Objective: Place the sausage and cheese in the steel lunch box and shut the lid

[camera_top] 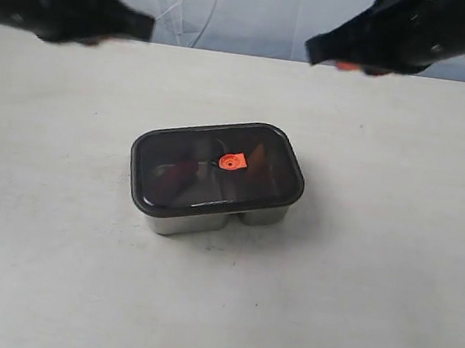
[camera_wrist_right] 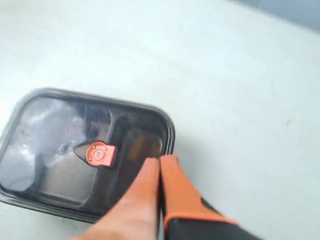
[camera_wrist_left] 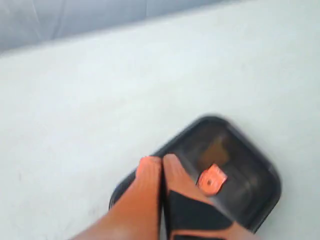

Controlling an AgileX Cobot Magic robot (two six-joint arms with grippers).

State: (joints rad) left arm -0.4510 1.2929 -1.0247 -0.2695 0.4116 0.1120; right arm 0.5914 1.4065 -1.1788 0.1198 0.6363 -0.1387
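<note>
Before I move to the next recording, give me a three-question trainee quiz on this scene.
1. True or false: the lid sits on the lunch box.
2. The left gripper is: A open; B shut and empty; C shut on the lid.
3. Fill in: the small tab in the middle of the lid is coloured ____.

Key: 1 true; 2 B; 3 orange.
</note>
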